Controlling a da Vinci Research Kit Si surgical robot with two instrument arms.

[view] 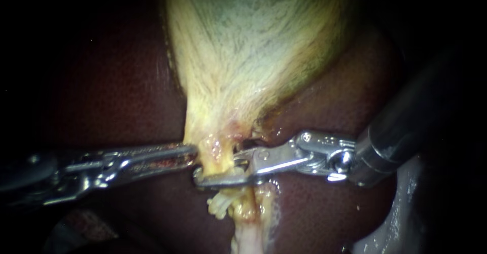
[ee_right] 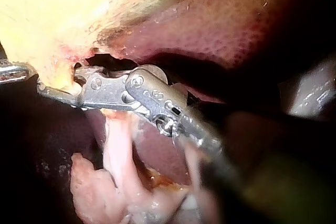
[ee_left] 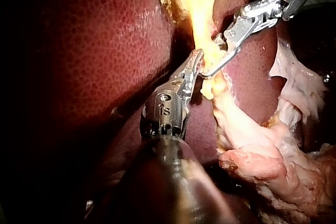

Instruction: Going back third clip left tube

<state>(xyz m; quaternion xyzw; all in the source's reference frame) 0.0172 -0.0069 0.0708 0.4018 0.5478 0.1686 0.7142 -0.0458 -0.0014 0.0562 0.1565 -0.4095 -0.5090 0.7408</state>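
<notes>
blocked: left instrument [view: 188, 155], right instrument [view: 223, 170] flank tube [view: 219, 155] | free: bare liver [view: 116, 92] either side

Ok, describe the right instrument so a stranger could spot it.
Follow the yellow gallbladder down to its narrow neck, where two instruments meet. The right instrument enters from the right: bright silver on a thick dark shaft, unlike the duller, red-smeared left instrument.

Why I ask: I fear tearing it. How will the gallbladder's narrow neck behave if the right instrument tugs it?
Probably floppy: the neck narrows to a thin, soft-looking stalk under the gallbladder. Likely slippery, since it glistens wet. Perhaps fragile: frayed strands hang just beyond the right instrument, whose jaws stand open around the neck.
</notes>
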